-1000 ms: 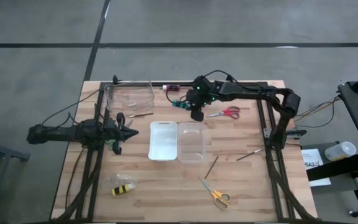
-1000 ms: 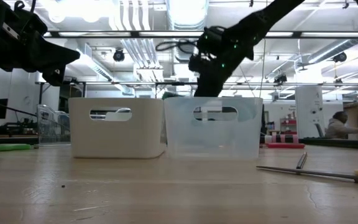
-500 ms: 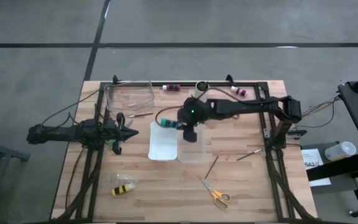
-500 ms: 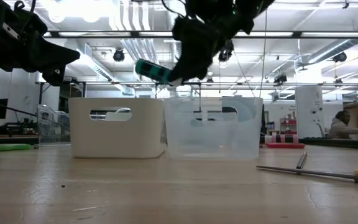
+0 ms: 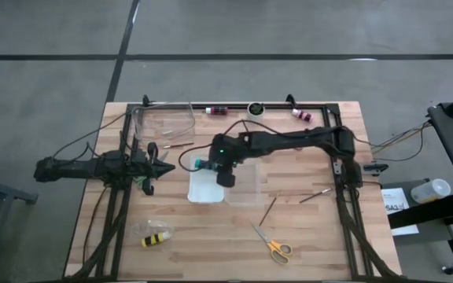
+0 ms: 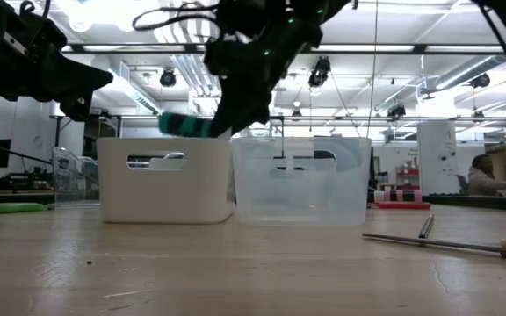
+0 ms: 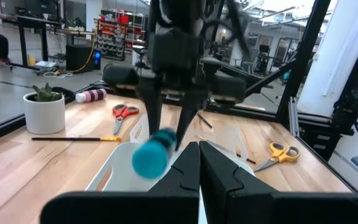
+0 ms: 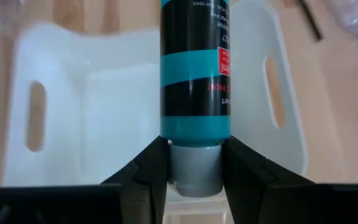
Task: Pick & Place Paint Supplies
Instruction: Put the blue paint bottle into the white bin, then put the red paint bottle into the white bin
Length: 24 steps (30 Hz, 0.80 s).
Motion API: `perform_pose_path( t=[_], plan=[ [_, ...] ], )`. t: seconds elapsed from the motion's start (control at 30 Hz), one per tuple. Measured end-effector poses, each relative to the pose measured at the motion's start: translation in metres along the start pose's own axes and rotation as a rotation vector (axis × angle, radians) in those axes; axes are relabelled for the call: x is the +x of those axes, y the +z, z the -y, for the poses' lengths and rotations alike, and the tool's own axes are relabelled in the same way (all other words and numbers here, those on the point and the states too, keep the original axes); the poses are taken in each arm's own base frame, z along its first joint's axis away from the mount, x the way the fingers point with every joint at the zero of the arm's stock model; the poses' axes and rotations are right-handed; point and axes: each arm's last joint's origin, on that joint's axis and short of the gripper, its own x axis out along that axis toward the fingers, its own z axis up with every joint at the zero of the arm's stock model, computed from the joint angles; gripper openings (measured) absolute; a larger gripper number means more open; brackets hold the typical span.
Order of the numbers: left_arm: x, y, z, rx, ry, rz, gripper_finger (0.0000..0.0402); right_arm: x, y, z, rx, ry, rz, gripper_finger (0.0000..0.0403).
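Note:
A teal paint bottle with black bands [image 5: 203, 164] hangs over the white bin [image 5: 197, 191], carried by my right gripper [image 5: 220, 169], which is shut on it. In the low view the bottle [image 6: 187, 125] juts out above the white bin's rim [image 6: 165, 140]. A clear bin [image 5: 246, 191] stands right beside the white one. My left gripper [image 5: 163, 167] waits shut at the table's left, level with the bins, holding nothing. My right gripper pinches the bottle's grey cap end [image 8: 194, 177] between its two fingers [image 8: 151, 165]. The fingers slant down toward the table's left, and the bottle sticks out to the left at a clear angle to them. It hangs nearly level, clear of the white bin below.
Yellow scissors [image 5: 274, 248] and two thin brushes [image 5: 267, 211] [image 5: 314, 195] lie near the right front. A yellow-and-black bottle [image 5: 157, 238] lies front left. Two bottles [image 5: 217, 111] [image 5: 301, 115] and a white cup [image 5: 254, 108] sit at the far edge, a clear container [image 5: 163, 122] far left.
My right gripper has swung from the table's far side toward the near-left, carrying the teal bottle. It passed over the seam between the two bins and now hangs over the white bin. The gap between its fingers looks unchanged.

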Motion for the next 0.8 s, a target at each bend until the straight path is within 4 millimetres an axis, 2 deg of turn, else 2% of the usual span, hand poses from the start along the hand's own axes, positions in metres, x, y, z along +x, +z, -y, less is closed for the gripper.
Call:
perform_pose_path(
  t=[0.2,0.4,0.57,0.8],
  plan=[
    [0.000,0.000,0.000,0.000,0.000,0.000,0.0001,0.031,0.006,0.004,-0.020,-0.017,-0.115,0.0112],
    [0.000,-0.001,0.000,0.001,0.001,-0.007,0.0001,0.052,0.009,0.008,-0.011,-0.032,-0.242,0.0145],
    [0.001,-0.001,0.000,0.001,0.003,-0.014,0.0001,0.059,0.012,0.009,-0.032,-0.036,-0.266,0.0151],
    [0.002,-0.002,0.000,0.002,0.004,-0.025,0.0001,0.053,0.016,0.008,-0.048,-0.048,-0.237,0.0153]
  ],
)
